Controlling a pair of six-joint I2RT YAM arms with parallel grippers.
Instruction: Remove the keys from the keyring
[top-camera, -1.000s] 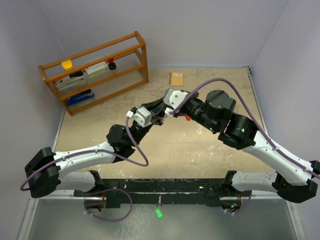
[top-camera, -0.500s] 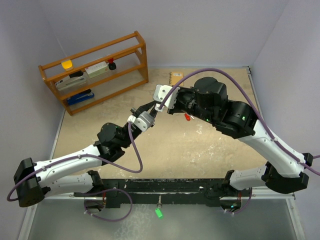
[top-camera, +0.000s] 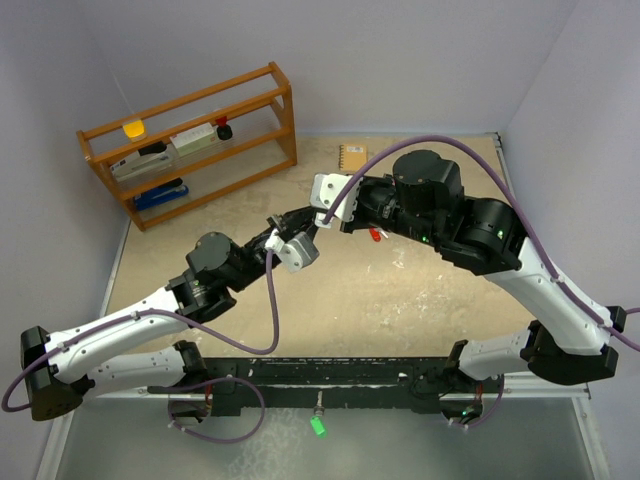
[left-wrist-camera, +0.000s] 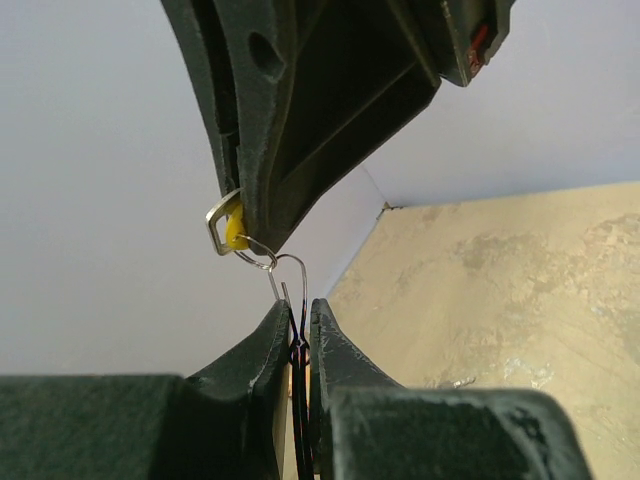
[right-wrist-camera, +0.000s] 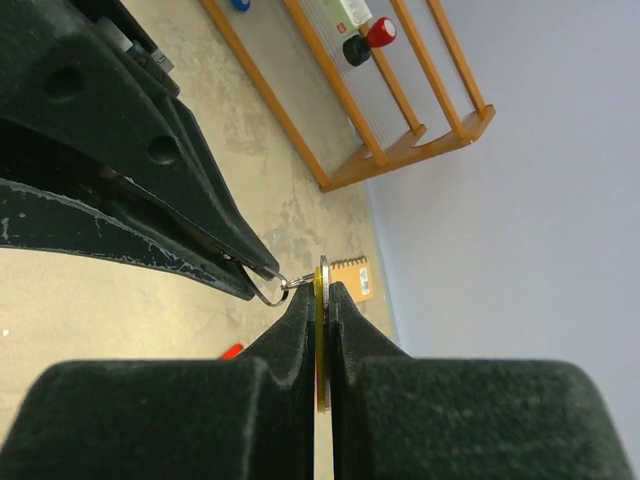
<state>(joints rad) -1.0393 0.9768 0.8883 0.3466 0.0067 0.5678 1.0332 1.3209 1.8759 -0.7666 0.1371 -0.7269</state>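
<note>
Both grippers turned, meeting above the table (top-camera: 400, 300).
The left gripper (left-wrist-camera: 298, 318) pinches the keyring (left-wrist-camera: 274, 283) edge, the right gripper (right-wrist-camera: 321, 285) clamps the yellow key (left-wrist-camera: 233, 230), well apart from the shelf (top-camera: 290, 125).

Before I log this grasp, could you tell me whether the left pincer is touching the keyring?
Touching. The left wrist view shows the keyring pinched between the shut fingers of the left pincer.

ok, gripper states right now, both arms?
left gripper: shut on the keyring
right gripper: shut on the yellow-headed key
</note>
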